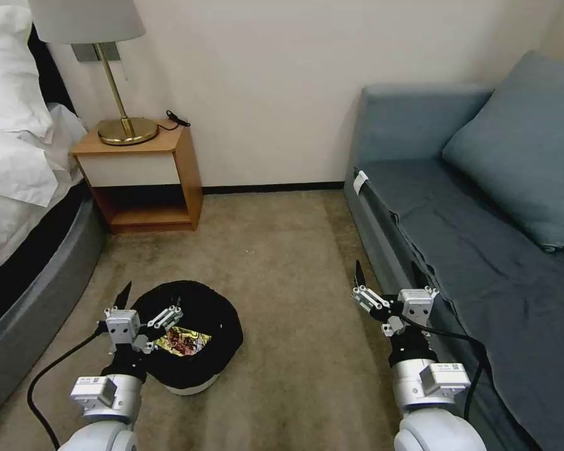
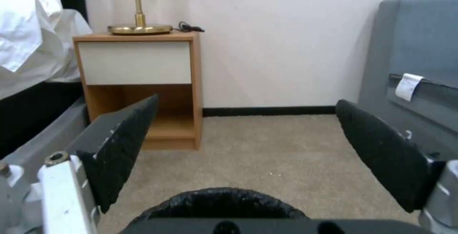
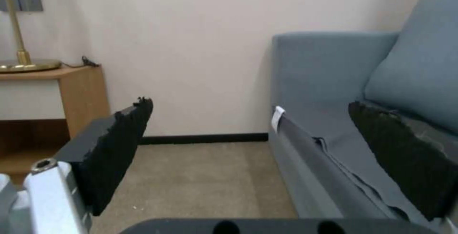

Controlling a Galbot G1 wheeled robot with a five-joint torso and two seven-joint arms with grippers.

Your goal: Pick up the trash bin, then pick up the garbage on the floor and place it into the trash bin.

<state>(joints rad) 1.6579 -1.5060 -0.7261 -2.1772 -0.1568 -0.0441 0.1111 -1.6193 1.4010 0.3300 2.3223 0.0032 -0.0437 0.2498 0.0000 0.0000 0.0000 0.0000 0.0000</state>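
The trash bin (image 1: 216, 326), round with a crinkly black bag liner and a whitish base, stands on the beige carpet at the lower left. Inside it lies garbage (image 1: 183, 341), a shiny gold-brown and reddish wrapper. My left gripper (image 1: 150, 304) is open over the bin's left rim with nothing between its fingers. In the left wrist view the left gripper (image 2: 247, 102) is spread wide, and the bin's black rim (image 2: 219, 196) shows just below it. My right gripper (image 1: 388, 279) is open and empty beside the sofa's front edge. The right gripper (image 3: 250, 104) is likewise spread wide in the right wrist view.
A grey-blue sofa (image 1: 482, 250) with a cushion runs along the right, close to the right arm. A bed (image 1: 19, 188) fills the left. A wooden nightstand (image 1: 144, 181) with a brass lamp (image 1: 116, 81) stands against the back wall. Open carpet (image 1: 282, 263) lies between them.
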